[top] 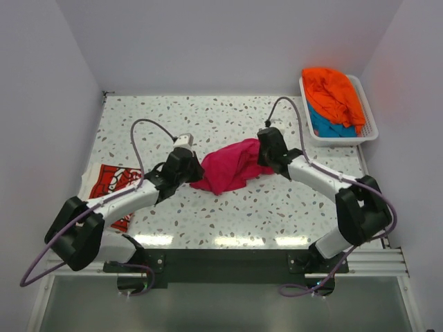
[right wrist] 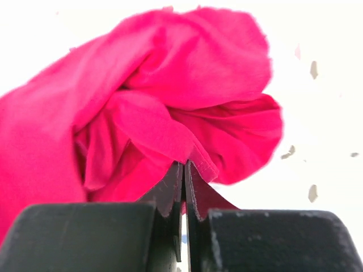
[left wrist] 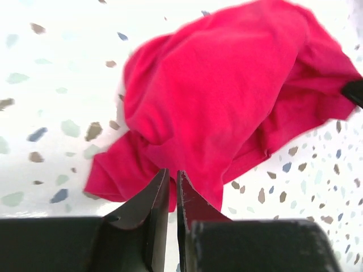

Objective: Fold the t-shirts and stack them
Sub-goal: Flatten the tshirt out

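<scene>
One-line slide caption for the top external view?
Right gripper pinches one end of the magenta-pink t-shirt; orange t-shirt and teal t-shirt sit in the basket.

A white speckled tabletop (top: 228,117) fills the middle of the frame, enclosed left, top and right by plain pale-lilac walls (top: 208,41).

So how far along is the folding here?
Done: nothing for certain. The red shirt lies at the table's left edge, and I can't tell whether it is folded. In hand: the pink shirt, crumpled mid-table, pinched by the right gripper. Left: folding it, plus the orange shirt and teal shirt heaped in the basket. No stack yet.
</scene>
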Controlling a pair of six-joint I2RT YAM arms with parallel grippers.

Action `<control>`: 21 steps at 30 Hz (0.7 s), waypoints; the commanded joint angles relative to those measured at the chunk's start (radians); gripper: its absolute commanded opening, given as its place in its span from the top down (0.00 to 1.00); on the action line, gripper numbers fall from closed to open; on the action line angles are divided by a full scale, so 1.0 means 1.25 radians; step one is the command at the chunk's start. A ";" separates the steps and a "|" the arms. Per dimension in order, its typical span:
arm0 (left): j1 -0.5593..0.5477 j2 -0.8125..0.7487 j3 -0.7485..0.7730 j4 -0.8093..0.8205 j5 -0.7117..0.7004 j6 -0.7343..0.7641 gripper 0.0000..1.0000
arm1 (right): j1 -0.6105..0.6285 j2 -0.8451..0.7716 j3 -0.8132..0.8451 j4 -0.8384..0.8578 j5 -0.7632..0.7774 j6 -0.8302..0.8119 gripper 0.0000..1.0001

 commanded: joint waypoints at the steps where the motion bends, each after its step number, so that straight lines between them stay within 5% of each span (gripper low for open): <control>1: 0.044 -0.090 0.021 -0.053 -0.039 -0.003 0.86 | -0.012 -0.148 -0.020 -0.033 0.063 -0.001 1.00; 8: 0.081 -0.116 0.036 -0.043 0.028 0.035 0.91 | -0.019 -0.306 -0.018 -0.113 0.083 -0.012 1.00; 9: 0.078 -0.107 0.036 -0.029 0.090 0.040 0.82 | -0.019 -0.316 -0.015 -0.118 0.083 -0.016 1.00; 10: 0.074 -0.093 0.038 -0.023 0.110 0.044 0.60 | -0.019 -0.327 -0.014 -0.119 0.083 -0.022 1.00; 13: 0.026 -0.038 0.043 -0.022 0.102 0.048 0.33 | -0.018 -0.318 -0.003 -0.134 0.073 -0.023 1.00; 21: -0.043 0.091 0.044 0.119 0.164 0.025 0.27 | -0.019 -0.303 -0.019 -0.125 0.055 -0.015 1.00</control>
